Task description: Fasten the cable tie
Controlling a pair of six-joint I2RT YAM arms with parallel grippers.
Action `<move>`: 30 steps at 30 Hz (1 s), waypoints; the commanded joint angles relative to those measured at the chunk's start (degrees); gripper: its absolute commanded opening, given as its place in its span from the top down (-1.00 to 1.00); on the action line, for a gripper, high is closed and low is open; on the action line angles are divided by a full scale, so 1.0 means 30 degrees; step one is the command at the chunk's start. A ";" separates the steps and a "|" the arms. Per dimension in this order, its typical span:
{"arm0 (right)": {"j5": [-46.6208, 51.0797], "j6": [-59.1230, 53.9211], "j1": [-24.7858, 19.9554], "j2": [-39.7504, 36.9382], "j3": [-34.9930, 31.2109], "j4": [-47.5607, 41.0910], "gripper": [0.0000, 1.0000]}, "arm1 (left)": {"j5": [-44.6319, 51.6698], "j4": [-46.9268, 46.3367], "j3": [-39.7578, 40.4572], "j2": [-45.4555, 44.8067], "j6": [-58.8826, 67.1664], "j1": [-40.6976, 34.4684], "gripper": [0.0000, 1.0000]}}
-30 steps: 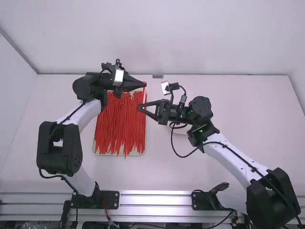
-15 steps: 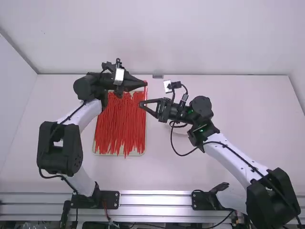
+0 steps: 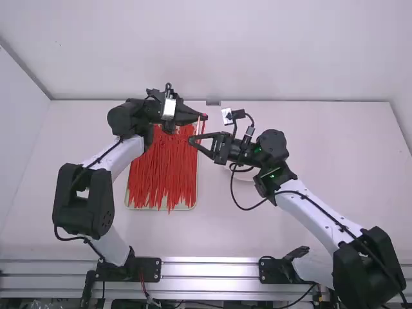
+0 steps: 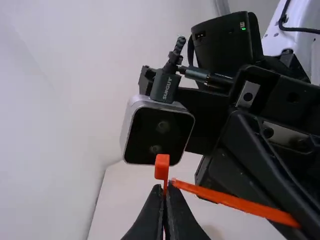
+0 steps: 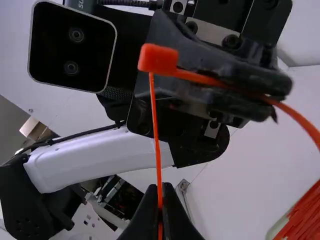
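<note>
Cable tie (image 3: 204, 118): red, thin strap with a square head, bent back on itself, held clear of the table above the far right corner of the tray (image 3: 196, 188)

Lettering, one item: a short pale word is running lengthwise along the grey cable plug (image 4: 166, 87) sitting atop the wrist camera (image 4: 156, 131).

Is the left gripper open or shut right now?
Shut. The left gripper clamps the red cable tie just below its square head.
</note>
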 commanded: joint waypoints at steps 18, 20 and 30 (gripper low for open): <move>-0.0219 0.0066 -0.0226 0.0036 -0.0175 0.0044 1.00 | -0.0284 0.0160 -0.0109 -0.0168 0.0342 0.0481 0.98; -0.0219 0.0058 -0.0226 0.0036 -0.0175 0.0044 1.00 | -0.0291 0.0160 -0.0109 -0.0168 0.0335 0.0488 0.98; 0.0168 0.0066 -0.0219 0.0036 -0.0175 -0.0073 1.00 | -0.0219 0.0160 -0.0109 -0.0168 0.0328 0.0481 0.98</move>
